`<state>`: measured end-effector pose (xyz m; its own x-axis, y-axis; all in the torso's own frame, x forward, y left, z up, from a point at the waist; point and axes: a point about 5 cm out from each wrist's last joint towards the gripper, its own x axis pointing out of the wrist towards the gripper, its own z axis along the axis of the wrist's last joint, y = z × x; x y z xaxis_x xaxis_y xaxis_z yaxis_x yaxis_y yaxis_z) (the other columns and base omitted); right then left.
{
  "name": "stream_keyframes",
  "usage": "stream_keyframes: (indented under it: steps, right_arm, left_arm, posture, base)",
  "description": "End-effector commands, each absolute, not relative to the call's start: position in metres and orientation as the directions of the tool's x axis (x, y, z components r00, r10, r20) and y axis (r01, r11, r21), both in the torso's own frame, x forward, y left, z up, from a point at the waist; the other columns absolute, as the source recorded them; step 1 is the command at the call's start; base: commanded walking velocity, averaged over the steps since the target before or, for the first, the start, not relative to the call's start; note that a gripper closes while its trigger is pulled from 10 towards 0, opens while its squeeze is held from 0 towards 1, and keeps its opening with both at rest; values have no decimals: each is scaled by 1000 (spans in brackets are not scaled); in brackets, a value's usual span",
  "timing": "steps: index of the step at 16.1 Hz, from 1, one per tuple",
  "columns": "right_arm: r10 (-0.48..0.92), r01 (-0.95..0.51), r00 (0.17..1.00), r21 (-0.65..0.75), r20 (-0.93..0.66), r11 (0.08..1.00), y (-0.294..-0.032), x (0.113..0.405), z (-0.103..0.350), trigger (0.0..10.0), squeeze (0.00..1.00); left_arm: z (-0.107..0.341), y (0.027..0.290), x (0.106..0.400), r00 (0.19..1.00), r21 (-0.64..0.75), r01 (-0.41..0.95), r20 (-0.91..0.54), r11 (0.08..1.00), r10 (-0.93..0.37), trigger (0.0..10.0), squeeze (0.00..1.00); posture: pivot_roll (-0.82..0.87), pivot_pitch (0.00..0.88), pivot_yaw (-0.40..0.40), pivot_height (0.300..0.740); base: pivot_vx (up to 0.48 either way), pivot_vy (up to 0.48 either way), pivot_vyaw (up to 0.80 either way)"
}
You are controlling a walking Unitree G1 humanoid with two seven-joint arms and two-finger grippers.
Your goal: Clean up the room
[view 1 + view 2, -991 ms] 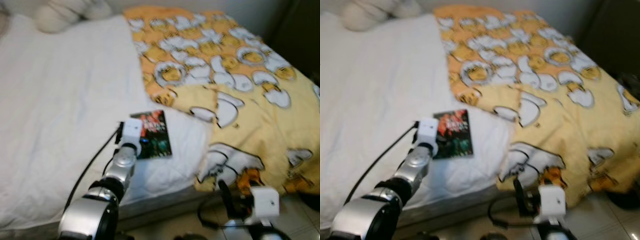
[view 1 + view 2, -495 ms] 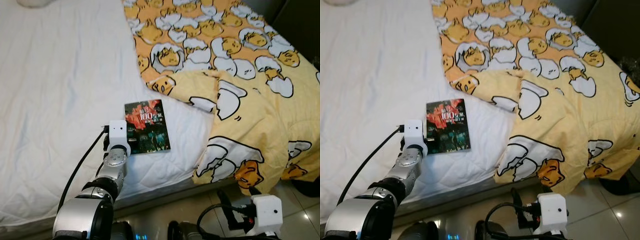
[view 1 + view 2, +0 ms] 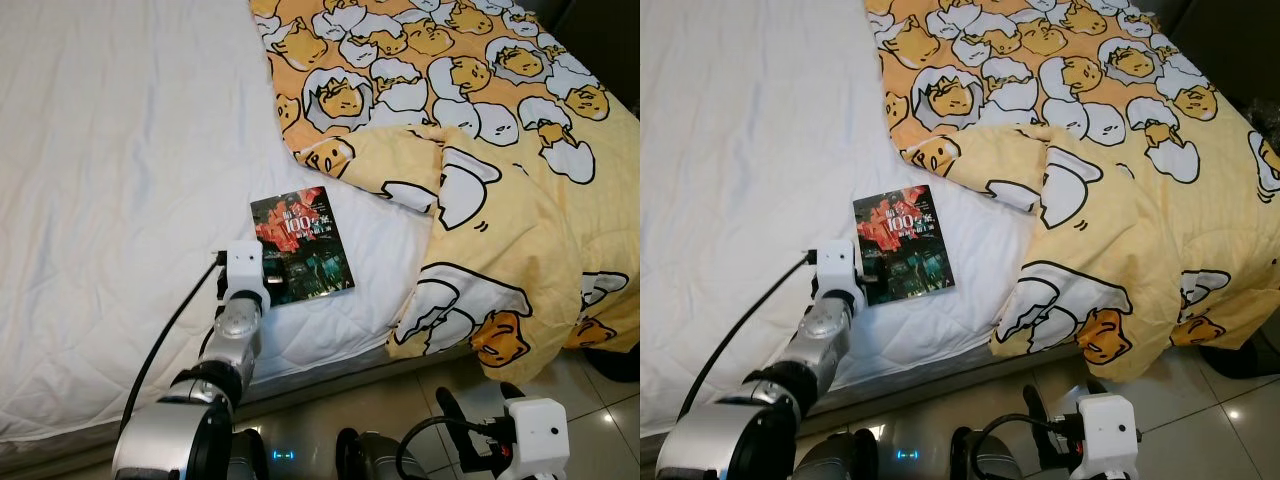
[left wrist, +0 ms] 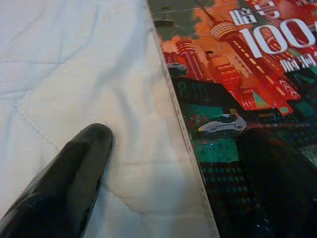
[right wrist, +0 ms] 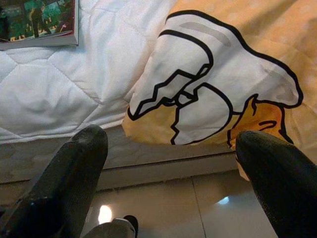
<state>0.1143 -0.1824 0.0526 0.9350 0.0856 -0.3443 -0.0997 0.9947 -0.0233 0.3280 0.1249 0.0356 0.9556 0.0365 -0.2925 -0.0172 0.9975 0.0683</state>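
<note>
A paperback book with a red and dark green cover lies flat on the white quilted sheet, near the bed's front edge. My left gripper is open at the book's left edge. One finger rests on the sheet and the other lies over the cover. Its white wrist block hides the fingers from the head camera. My right gripper is open and low beside the bed, above the floor and facing the hanging blanket corner.
A yellow and orange blanket printed with egg cartoons covers the bed's right half and drapes over the front edge. Glossy floor tiles lie below. A dark object sits on the floor at far right.
The camera has tilted down and the picture has sharpened. My left gripper has stayed at the book's left edge. My right wrist now sits lower in the picture.
</note>
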Motion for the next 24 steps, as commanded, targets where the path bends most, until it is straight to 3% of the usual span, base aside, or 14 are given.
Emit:
stream_keyframes:
  steps: [1,3,6,9,12,13,14,17,22,23,24]
  right_arm:
    - [85,-104,925,-31,-370,994,-184,111,50,10000,0]
    - [85,-105,925,-34,-370,994,-183,112,50,10000,0]
    - [83,-101,926,-31,-368,994,-181,114,49,10000,0]
    - [83,-100,926,-26,-369,995,-181,113,47,10000,0]
    - [92,-107,925,-22,-370,994,-179,114,47,10000,0]
    - [94,-110,924,-21,-370,994,-179,115,46,10000,0]
    - [97,-113,922,-21,-374,993,-179,115,45,10000,0]
    - [96,-112,921,-21,-377,993,-179,114,45,10000,0]
    - [92,-110,917,-24,-389,994,-180,112,44,10000,0]
    - [92,-111,916,-24,-390,994,-180,112,44,10000,0]
    - [92,-110,916,-24,-390,994,-180,113,44,10000,0]
  left_arm:
    - [24,119,318,945,140,19,-327,990,28,10000,0]
    - [30,123,320,968,298,3,-241,955,72,10000,0]
    - [32,112,317,977,161,18,-212,987,16,10000,0]
    - [24,99,308,967,-92,-27,-255,995,2,10000,0]
    - [28,87,307,975,-85,16,-219,996,-34,10000,0]
    - [23,84,305,963,-100,30,-265,995,-56,10000,0]
    - [4,83,294,914,-160,-10,-402,987,-56,10000,0]
    - [-12,76,283,831,-306,-80,-546,949,-106,10000,0]
    - [-7,83,292,813,-302,-93,-573,949,-103,10000,0]
    - [-8,83,292,807,-307,-93,-580,947,-109,2824,0]
    - [-10,84,290,797,-307,-90,-593,948,-116,0,0]
  posture:
    - [-233,218,-73,740]
    - [-230,212,-67,740]
    - [-221,208,-63,740]
    - [-208,202,-65,740]
    - [-201,199,-66,740]
    - [-201,197,-66,740]
    - [-202,198,-66,740]
    - [-216,198,-68,740]
    - [-224,199,-70,740]
    - [-226,198,-69,740]
    - [-226,198,-69,740]
  base:
    - [0,0,0]
    - [0,0,0]
    - [0,0,0]
    - [0,0,0]
    - [0,0,0]
    - [0,0,0]
    - [0,0,0]
    - [0,0,0]
    - [0,0,0]
    - [0,0,0]
    - [0,0,0]
